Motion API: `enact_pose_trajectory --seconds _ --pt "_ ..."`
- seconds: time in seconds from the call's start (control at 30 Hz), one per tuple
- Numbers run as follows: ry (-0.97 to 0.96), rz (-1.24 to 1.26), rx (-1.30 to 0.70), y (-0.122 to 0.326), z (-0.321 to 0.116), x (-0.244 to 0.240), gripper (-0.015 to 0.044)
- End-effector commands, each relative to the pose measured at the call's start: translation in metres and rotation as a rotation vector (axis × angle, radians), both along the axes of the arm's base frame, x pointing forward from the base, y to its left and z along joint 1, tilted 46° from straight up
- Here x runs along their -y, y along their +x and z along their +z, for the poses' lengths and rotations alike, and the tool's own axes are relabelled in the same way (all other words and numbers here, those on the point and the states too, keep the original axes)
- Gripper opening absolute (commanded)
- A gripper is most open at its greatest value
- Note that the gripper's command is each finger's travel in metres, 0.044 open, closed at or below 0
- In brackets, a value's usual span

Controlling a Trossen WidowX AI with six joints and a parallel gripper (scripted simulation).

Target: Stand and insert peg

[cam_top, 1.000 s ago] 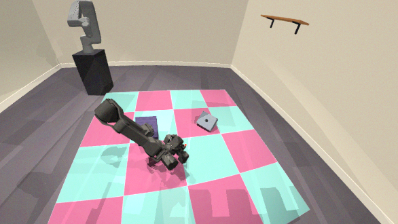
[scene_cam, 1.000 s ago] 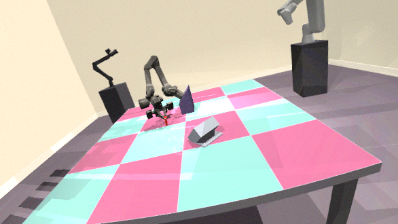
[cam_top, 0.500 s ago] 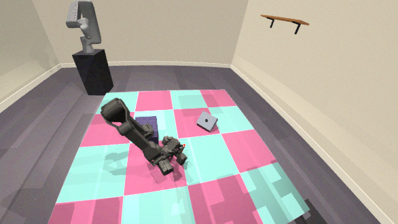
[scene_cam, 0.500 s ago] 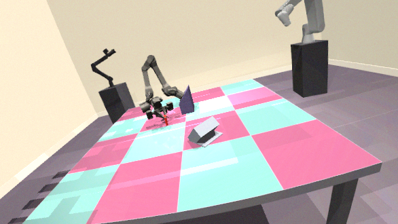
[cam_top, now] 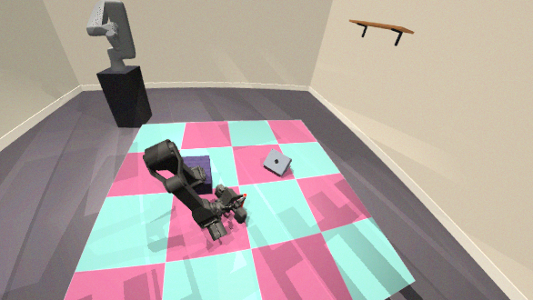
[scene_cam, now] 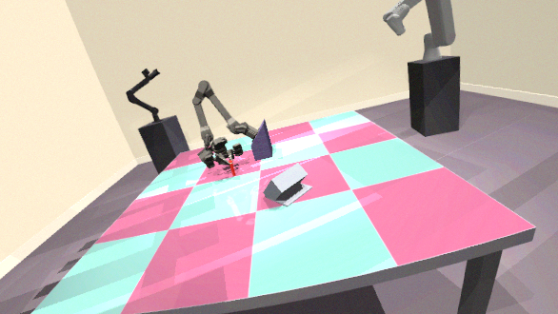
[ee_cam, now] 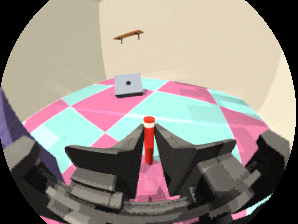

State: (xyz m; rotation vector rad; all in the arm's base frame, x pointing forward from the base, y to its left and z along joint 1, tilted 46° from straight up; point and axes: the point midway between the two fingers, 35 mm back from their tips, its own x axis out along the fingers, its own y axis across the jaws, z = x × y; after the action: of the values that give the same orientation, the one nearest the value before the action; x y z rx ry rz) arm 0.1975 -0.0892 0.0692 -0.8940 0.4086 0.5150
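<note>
The red peg [cam_top: 243, 203] [scene_cam: 232, 168] [ee_cam: 149, 150] is about upright, with its white band near the top end and its plain end down. My gripper [cam_top: 241, 200] [scene_cam: 230, 162] [ee_cam: 149, 125] is shut on the peg, with one finger on each side below the band. The plain end is at or very near the table top; the views do not show whether it touches. The grey sloped panel [cam_top: 284, 162] [scene_cam: 288, 179] [ee_cam: 136, 90] stands apart from the peg, beyond the fingers in the wrist view. Its one dark hole [cam_top: 276, 161] [ee_cam: 128, 83] is empty.
A purple wedge-shaped block [cam_top: 205, 165] [scene_cam: 263, 146] [ee_cam: 11, 131] stands beside the arm, at the left edge of the wrist view. The checkered table [cam_top: 282, 214] [scene_cam: 305, 238] carries everything. Other arms on dark pedestals [cam_top: 125, 97] [scene_cam: 434, 97] and a wall shelf [cam_top: 382, 26] [ee_cam: 128, 35] stand off the table.
</note>
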Motion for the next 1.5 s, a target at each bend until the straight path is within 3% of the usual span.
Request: enact_pose_trajectory --seconds 0.0,1.47 --pt "0.018 0.024 0.024 -0.0014 0.0019 0.0019 0.0049" --pt "0.031 -0.001 0.006 -0.0082 0.0003 0.0075 0.0049"
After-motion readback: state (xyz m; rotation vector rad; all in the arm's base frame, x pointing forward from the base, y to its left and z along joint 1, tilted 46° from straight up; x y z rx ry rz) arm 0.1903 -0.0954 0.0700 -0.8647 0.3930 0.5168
